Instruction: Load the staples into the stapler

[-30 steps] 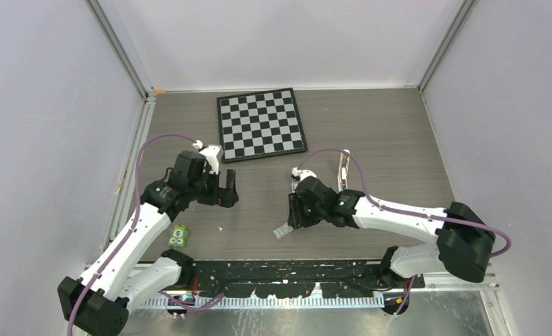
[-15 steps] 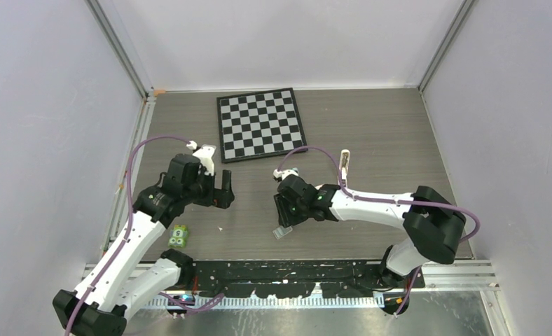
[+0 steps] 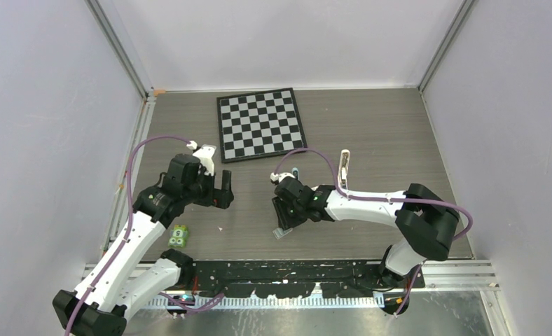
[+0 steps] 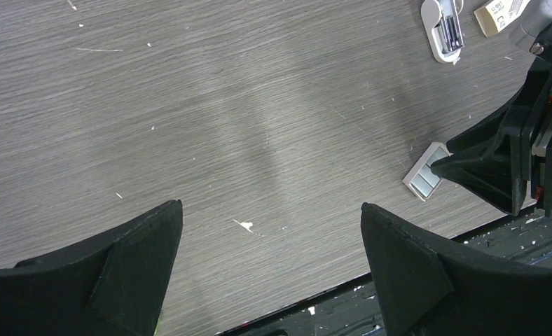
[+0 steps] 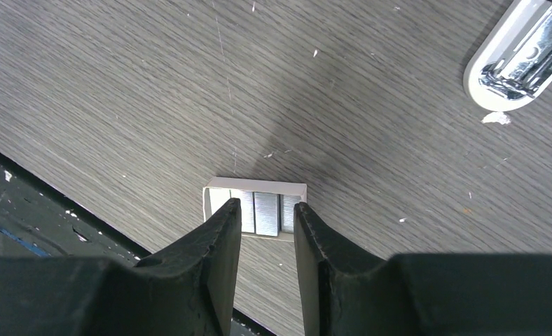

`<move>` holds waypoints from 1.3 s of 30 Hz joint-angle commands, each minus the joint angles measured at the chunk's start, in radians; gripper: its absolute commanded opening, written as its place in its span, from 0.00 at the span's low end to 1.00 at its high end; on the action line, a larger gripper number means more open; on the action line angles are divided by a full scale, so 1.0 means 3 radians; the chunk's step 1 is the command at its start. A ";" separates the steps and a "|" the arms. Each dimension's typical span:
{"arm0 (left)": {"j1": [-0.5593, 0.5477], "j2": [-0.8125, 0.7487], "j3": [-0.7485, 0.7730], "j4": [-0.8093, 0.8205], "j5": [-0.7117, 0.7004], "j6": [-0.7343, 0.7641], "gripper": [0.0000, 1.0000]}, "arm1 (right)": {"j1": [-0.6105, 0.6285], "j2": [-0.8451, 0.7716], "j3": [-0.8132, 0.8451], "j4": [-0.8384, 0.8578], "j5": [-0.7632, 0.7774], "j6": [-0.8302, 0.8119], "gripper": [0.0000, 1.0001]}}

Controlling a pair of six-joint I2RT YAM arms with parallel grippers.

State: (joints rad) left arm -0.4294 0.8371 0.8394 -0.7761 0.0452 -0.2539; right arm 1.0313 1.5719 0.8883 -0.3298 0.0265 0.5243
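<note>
A black-and-white chessboard (image 3: pixel 261 124) lies flat at the far middle of the grey wood-grain table (image 3: pixel 385 126), turned slightly against the table's edges. A small green pack with white spots (image 3: pixel 179 236) sits near the front left edge, well apart from the board. A white fleck (image 4: pixel 244 225) lies on the bare wood.

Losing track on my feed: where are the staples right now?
Top view: the staples lie centrally near the front edge of the table, just beneath the right gripper.

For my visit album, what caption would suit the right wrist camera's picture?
Right gripper poised over the staples, fingers narrowly apart, the stapler lying at upper right with its metal channel showing.
</note>
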 commanded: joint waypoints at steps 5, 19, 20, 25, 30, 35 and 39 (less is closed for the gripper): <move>0.0009 -0.0059 0.0040 0.0021 -0.0043 0.0028 1.00 | 0.0072 0.0064 0.0084 0.0023 0.0058 -0.0027 0.38; 0.0010 -0.0065 0.0045 0.0021 -0.0068 0.0039 1.00 | 0.0111 0.0083 0.0041 -0.0091 0.0285 0.0008 0.30; 0.0010 -0.0064 0.0045 0.0025 -0.0069 0.0038 1.00 | 0.0120 0.0086 0.0041 -0.0099 0.0296 0.0011 0.30; 0.0010 -0.0074 0.0045 0.0013 -0.0069 0.0038 1.00 | 0.0150 0.0101 0.0051 -0.0120 0.0325 0.0029 0.30; 0.0010 -0.0142 0.0030 0.0024 -0.0082 0.0034 1.00 | 0.0156 0.0181 0.0084 -0.0114 0.0305 0.0047 0.29; 0.0010 -0.0149 0.0028 0.0022 -0.0094 0.0031 1.00 | 0.0161 0.0176 0.0050 -0.0048 0.0304 0.0090 0.23; 0.0010 -0.0147 0.0034 0.0017 -0.0119 0.0033 1.00 | 0.0159 0.0127 0.0011 -0.0036 0.0334 0.0077 0.18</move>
State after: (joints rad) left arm -0.4294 0.8028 0.8391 -0.7776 0.0257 -0.2535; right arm 1.0725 1.6127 0.8940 -0.3424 0.0933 0.5373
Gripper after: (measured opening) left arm 0.996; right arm 0.201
